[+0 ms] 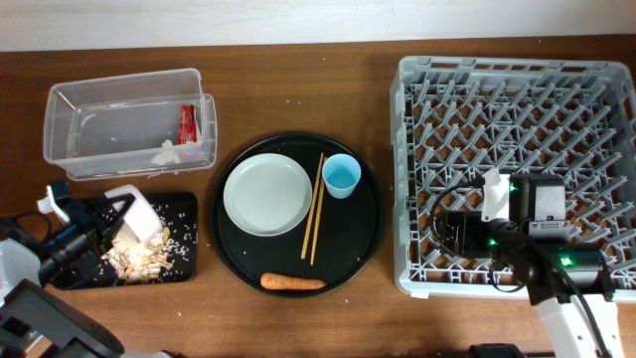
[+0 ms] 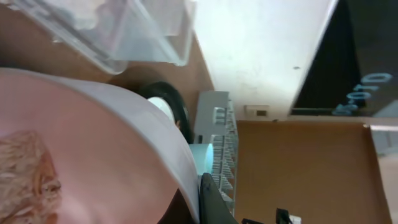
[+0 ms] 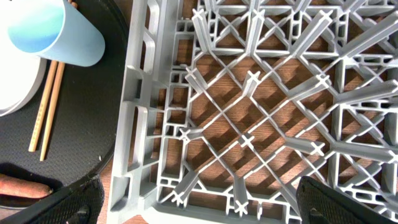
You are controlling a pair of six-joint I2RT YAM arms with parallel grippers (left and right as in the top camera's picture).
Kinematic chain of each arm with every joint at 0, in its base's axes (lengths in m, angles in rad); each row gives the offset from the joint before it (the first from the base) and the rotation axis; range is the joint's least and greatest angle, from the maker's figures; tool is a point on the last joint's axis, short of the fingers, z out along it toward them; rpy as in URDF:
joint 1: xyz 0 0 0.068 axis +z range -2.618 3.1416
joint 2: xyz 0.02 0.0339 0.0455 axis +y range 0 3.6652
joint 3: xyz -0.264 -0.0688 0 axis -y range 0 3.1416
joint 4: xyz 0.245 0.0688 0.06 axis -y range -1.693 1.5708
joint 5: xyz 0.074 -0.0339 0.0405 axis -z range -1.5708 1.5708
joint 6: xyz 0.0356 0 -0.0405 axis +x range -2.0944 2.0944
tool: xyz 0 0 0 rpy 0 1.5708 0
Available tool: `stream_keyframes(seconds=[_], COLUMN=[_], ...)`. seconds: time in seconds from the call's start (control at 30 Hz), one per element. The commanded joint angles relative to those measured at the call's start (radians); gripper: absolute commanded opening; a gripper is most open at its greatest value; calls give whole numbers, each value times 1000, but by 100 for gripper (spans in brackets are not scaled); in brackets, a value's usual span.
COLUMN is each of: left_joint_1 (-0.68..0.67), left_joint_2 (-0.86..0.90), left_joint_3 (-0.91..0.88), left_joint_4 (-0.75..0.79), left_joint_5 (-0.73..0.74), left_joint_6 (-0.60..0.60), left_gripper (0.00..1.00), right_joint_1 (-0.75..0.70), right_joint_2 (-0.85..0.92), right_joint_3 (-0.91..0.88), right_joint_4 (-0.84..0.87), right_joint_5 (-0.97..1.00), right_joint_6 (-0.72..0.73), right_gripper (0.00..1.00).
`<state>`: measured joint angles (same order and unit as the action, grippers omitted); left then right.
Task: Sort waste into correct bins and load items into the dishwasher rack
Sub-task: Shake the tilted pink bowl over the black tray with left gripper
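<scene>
Dark brown wood tabletop (image 1: 298, 89), seen from overhead. The left gripper (image 1: 111, 223) is clamped on a pinkish-white bowl (image 1: 137, 215) and holds it tipped over a shallow black rectangular tray (image 1: 185, 211). Beige rice-like food scraps (image 1: 139, 261) lie heaped in that tray, directly below the bowl. Beyond this gripper, farther from the robot, sits a clear plastic rectangular tub (image 1: 99, 139) holding a small red wrapper (image 1: 187, 122) and a crumpled white tissue (image 1: 167, 152). To the gripper's right is a large round black tray (image 1: 348, 249). It carries a white round plate (image 1: 267, 194), two thin wooden chopsticks (image 1: 314, 209), a small light blue cup (image 1: 341, 176) and, nearest the robot, a small orange carrot (image 1: 292, 282). The right gripper (image 1: 447, 231) hovers over the near left part of a large square grey plastic rack with upright pegs (image 1: 517, 99). The cup is well apart, to this gripper's left.

In the left wrist view, the bowl's pink inside fills the lower left, with some scraps showing in it. Two dark fingers show at the bowl's rim. The tub is blurred above.

In the right wrist view, two dark fingertips (image 3: 68, 202) sit at the bottom corners, spread wide and holding nothing, with the rack's grid below them. The cup, the chopsticks and one end of the carrot lie on the round tray to the gripper's left.
</scene>
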<state>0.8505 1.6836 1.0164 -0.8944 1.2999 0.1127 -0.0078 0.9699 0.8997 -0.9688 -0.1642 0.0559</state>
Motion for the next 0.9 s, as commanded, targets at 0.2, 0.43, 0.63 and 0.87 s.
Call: stream_keyframes(seconds=[0.2, 0.43, 0.63, 0.87], left_joint_1=[3, 4, 6, 6], left_joint_2=[-13, -12, -12, -12], left_joint_3=[1, 1, 1, 1], left_joint_4=[-24, 69, 9, 3], left_joint_5=[113, -19, 275, 274], left_joint_6=[118, -60, 76, 76], left_gripper=[0, 0, 0, 0], right_joint_1=[-6, -6, -6, -6], right_joint_2=[-3, -3, -3, -3], right_joint_3=[14, 14, 14, 14], right_joint_4=[0, 0, -1, -1], right_joint_5=[-9, -9, -9, -9], right_joint_6=[5, 5, 5, 5], right_gripper=[98, 98, 98, 98])
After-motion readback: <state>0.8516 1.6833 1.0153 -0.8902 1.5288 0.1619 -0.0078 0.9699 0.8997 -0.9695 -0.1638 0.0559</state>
